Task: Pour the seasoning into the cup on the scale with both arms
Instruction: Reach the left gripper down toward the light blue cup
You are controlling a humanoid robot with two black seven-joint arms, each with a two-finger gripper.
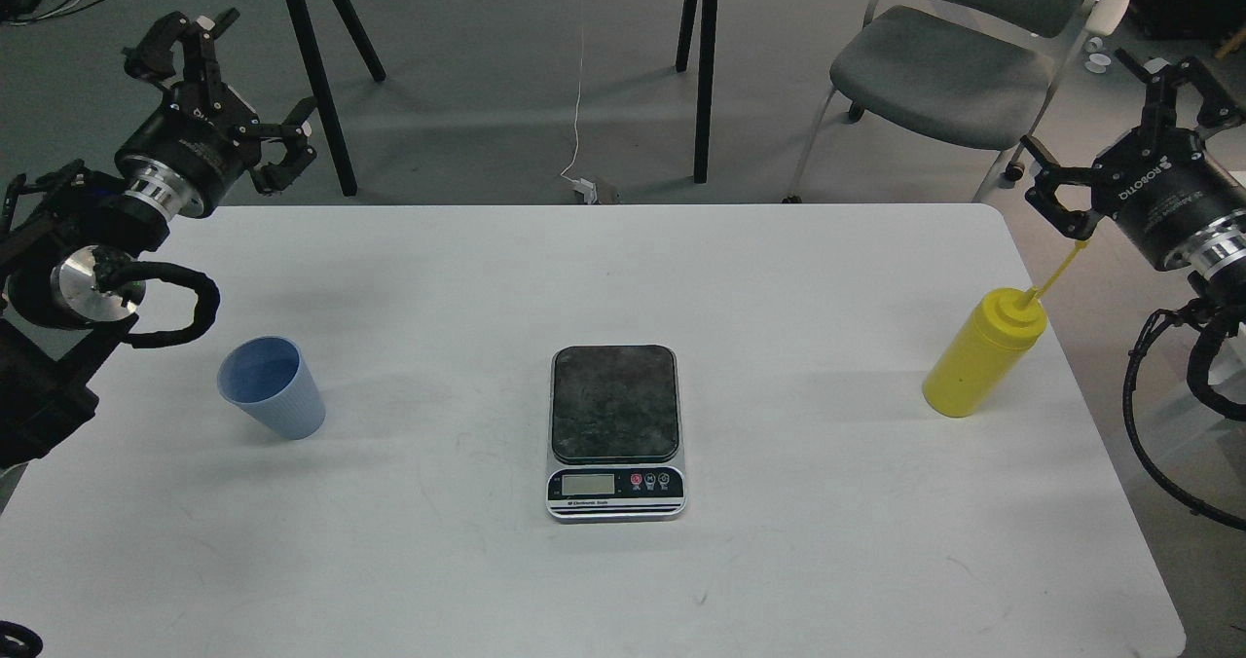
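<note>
Flanking your bare scale (614, 403) (cup (272, 386) left, seasoning (983, 350) right), left gripper (238, 79) and right gripper (1110, 142) both gape wide.

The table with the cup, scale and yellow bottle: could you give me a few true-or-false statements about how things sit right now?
1. The blue cup stands on the scale. False: it stands on the table, left of the scale, whose platform is bare.
2. The yellow bottle is right of the scale. True.
3. The left gripper holds the cup. False: it is open, up behind the table's far edge, holding nothing.
4. The right gripper is open. True.
5. The bottle lies on its side. False: it stands, nozzle up.
</note>
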